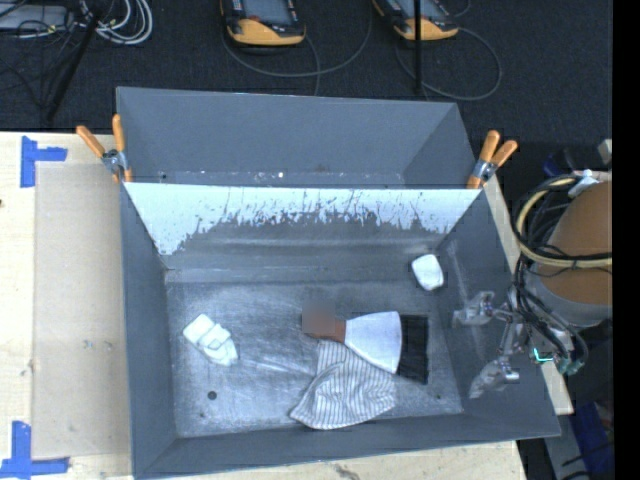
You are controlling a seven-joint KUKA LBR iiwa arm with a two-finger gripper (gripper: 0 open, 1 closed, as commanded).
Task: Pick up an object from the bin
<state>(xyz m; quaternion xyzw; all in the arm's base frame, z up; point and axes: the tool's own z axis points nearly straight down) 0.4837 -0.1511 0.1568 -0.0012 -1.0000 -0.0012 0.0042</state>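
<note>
My gripper [480, 348] hangs open over the bin's right sloping wall, with nothing between its fingers. Closest to it, on the bin floor to its left, lies a brush [375, 338] with a brown handle, a white body and black bristles. A small white lump [428, 271] rests at the back right of the floor, up and to the left of the gripper. A striped grey-white cloth [345, 398] lies crumpled just in front of the brush, partly under it.
A white crumpled piece [211, 339] lies on the left of the floor, far from the gripper. The bin's walls slope steeply on all sides. The arm with its cables stands outside the right rim.
</note>
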